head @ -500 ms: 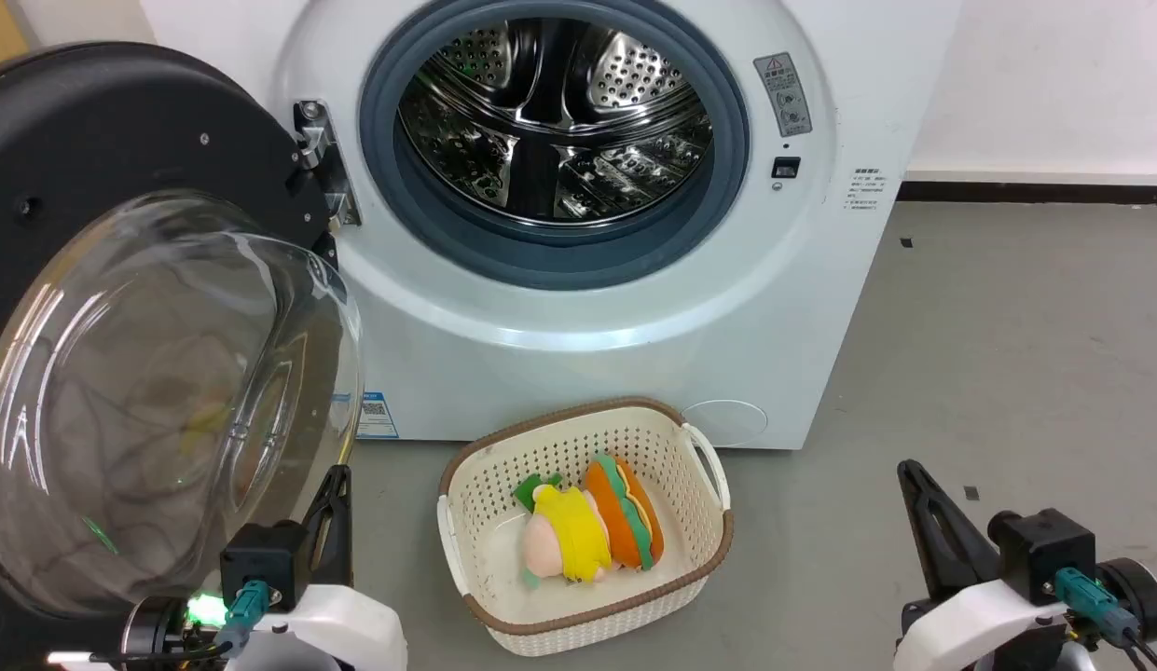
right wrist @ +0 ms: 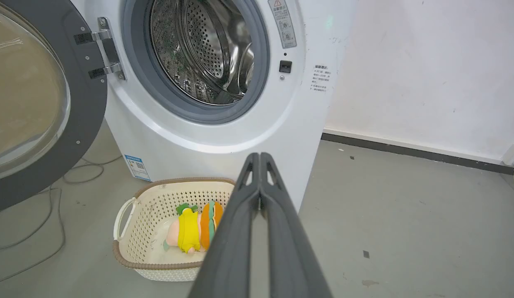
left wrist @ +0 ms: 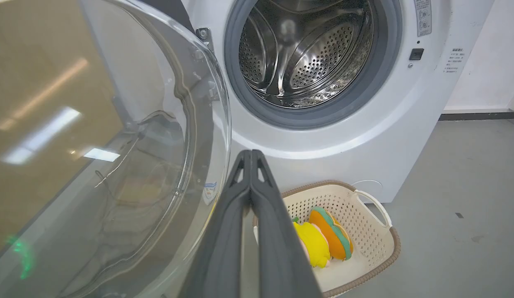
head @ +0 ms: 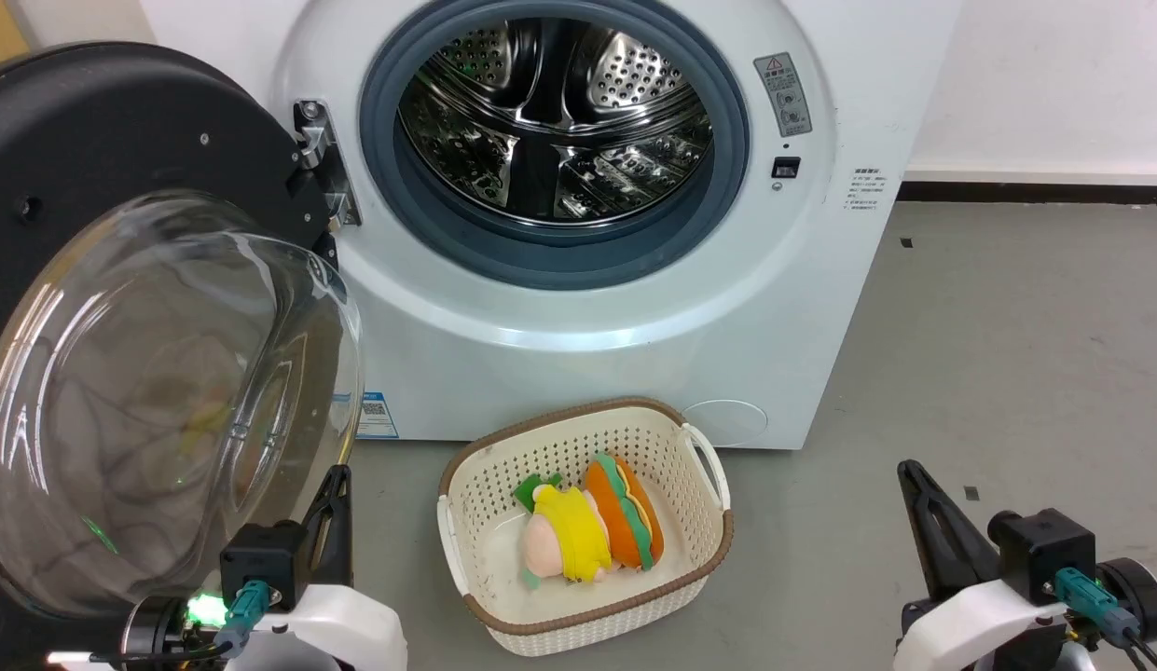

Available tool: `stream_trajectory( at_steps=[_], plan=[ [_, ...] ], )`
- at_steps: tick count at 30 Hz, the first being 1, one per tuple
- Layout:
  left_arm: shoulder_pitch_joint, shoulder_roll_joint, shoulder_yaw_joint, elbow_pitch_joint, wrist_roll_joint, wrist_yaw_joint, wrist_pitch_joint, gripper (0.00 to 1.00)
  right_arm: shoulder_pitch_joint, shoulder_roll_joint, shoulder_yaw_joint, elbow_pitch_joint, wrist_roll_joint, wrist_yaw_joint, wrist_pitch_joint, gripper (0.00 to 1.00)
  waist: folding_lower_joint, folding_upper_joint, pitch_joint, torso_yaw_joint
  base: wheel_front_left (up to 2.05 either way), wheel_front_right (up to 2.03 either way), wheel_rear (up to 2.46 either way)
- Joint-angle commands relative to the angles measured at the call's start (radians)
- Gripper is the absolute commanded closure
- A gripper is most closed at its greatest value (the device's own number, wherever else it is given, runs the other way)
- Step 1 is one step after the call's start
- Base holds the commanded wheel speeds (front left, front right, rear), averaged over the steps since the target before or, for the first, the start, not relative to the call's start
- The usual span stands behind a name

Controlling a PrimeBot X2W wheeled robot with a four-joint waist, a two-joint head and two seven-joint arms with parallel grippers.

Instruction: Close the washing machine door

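The white washing machine (head: 578,317) stands ahead with its steel drum (head: 550,112) exposed. Its round black door (head: 121,121) hangs wide open on the left hinge, the clear glass bowl (head: 158,401) bulging toward me. The same door (left wrist: 107,145) fills the left of the left wrist view and shows at the left edge as door (right wrist: 37,103) in the right wrist view. My left gripper (head: 337,480) is shut and empty, low, just right of the glass bowl. My right gripper (head: 906,471) is shut and empty at the lower right, far from the door. Fingertips meet in both wrist views (left wrist: 250,155) (right wrist: 259,157).
A cream perforated basket (head: 699,466) with plush toys (head: 587,531) sits on the grey floor before the machine, between my arms. Cables (right wrist: 54,215) lie on the floor under the door. A white wall (right wrist: 426,74) with a dark baseboard runs to the right.
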State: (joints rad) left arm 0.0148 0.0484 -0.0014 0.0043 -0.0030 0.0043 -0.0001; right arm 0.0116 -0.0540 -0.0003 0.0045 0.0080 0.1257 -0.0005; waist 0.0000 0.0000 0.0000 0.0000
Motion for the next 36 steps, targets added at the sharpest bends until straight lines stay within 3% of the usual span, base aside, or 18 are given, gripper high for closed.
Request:
stream_trajectory(
  at_steps=[1, 36],
  plan=[
    [-0.015, 0.002, 0.001, -0.004, 0.003, -0.004, 0.000, 1.00, -0.012, 0.004, 0.000, -0.005, -0.008, 0.005, 0.000, 1.00, 0.0000, 0.0000, 0.000, 0.000, 0.00, 0.00, 0.00],
    [-0.015, 0.002, 0.001, -0.004, 0.003, -0.004, 0.000, 1.00, -0.012, 0.004, 0.000, -0.005, -0.008, 0.005, 0.000, 1.00, 0.0000, 0.0000, 0.000, 0.000, 0.00, 0.00, 0.00]
  ],
)
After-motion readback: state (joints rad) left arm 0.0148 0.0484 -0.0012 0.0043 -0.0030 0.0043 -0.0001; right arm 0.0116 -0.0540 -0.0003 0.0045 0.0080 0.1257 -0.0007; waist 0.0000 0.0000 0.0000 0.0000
